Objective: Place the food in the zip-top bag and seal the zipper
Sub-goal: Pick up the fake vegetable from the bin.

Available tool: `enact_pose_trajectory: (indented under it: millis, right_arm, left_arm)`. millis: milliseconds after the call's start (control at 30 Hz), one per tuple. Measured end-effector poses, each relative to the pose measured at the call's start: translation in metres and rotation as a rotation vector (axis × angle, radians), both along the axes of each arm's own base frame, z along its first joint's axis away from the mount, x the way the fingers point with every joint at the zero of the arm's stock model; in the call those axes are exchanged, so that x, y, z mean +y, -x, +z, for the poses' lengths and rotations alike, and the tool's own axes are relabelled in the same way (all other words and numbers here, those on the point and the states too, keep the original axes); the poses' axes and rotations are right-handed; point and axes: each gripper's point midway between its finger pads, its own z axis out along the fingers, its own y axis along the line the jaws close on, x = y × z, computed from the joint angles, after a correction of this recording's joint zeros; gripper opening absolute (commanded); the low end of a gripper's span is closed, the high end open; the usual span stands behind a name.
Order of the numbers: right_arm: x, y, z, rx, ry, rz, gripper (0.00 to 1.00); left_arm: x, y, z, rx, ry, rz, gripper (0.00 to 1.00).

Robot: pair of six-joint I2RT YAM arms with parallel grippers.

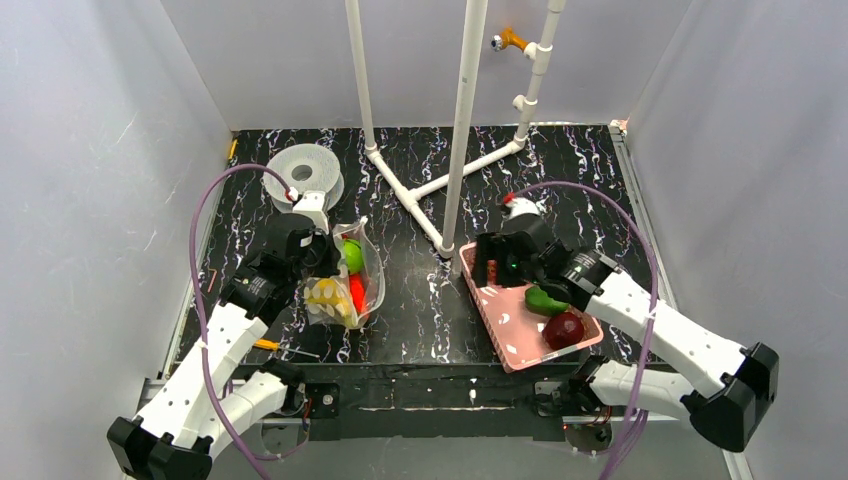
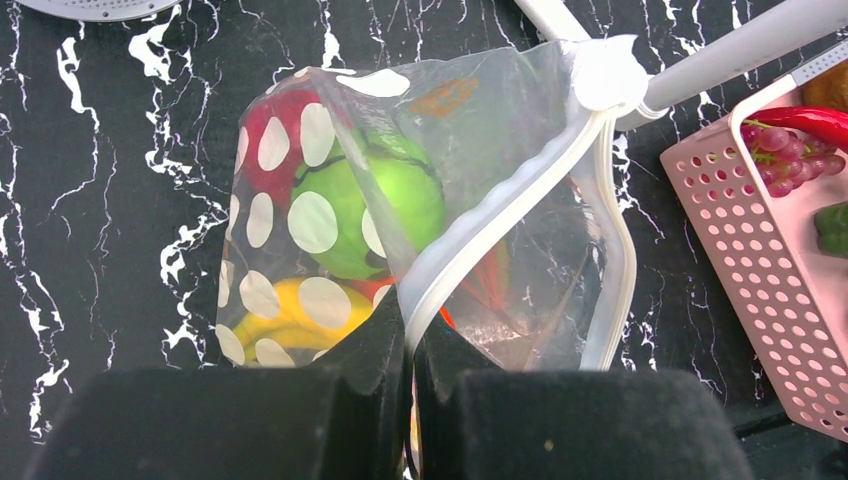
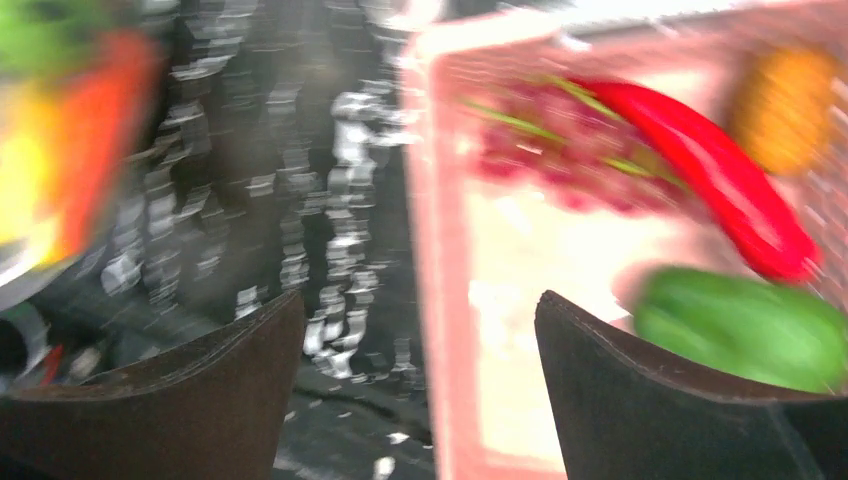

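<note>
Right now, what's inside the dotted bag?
Inside the zip-top bag: a green fruit, a red piece, a yellow piece. Dots and folds cover whatever lies beneath.

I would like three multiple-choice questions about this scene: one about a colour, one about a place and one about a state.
1. What colour are the dots on the zip-top bag?
A) white B) blue C) black
2. Where does the red chilli lie?
A) in the bag B) in the pink basket C) on the table
3. What is the left pincer doing?
A) open above the basket B) shut on the bag's zipper C) holding the spool

Answers:
1 A, the dots show white in the left wrist view.
2 B, it rests beside the grapes inside the basket.
3 B, its fingers pinch the strip.
</note>
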Motion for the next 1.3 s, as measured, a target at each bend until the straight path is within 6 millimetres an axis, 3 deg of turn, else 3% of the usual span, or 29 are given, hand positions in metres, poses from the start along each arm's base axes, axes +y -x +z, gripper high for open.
enact_pose_trajectory:
  millis: [100, 200, 333, 467, 700, 1067, 1167, 1200, 1300]
  right_arm:
    - [-0.063, -0.014, -0.045, 0.096, 0.102, -0.293, 0.98]
    - [-0.113, -0.015, -0.072, 0.161, 0.159, -0.539, 0.98]
    - [-0.146, -0.007, -0.084, 0.189, 0.167, -0.733, 0.98]
    - [-0.166, -0.005, -0.091, 0.193, 0.156, -0.851, 0.98]
    - [-0.178, -0.004, -0.112, 0.234, 0.208, -0.901, 0.98]
    - [-0.162, -0.016, -0.140, 0.326, 0.288, -0.820, 0.98]
    - [-0.159, -0.022, -0.142, 0.326, 0.287, -0.819, 0.87]
    - [-0.158, -0.023, -0.142, 0.322, 0.286, -0.819, 0.76]
    - [-0.155, -0.024, -0.140, 0.300, 0.288, -0.813, 0.56]
  left_arm:
    - [-0.003, 0.000, 0.001, -0.003, 0.007, -0.014, 0.00]
    - [-0.004, 0.001, 0.000, -0.001, 0.012, -0.024, 0.00]
    - [-0.006, 0.001, 0.001, -0.004, 0.020, -0.033, 0.00]
    - [-0.007, 0.002, 0.003, -0.007, 0.025, -0.038, 0.00]
    - [-0.007, 0.004, 0.003, -0.011, 0.030, -0.042, 0.00]
    - [-0.009, 0.005, 0.002, -0.008, 0.036, -0.051, 0.00]
    - [-0.009, 0.006, 0.002, -0.007, 0.037, -0.052, 0.00]
    - [-0.009, 0.006, 0.002, -0.007, 0.038, -0.053, 0.00]
    - [-0.010, 0.006, 0.002, -0.006, 0.039, -0.056, 0.00]
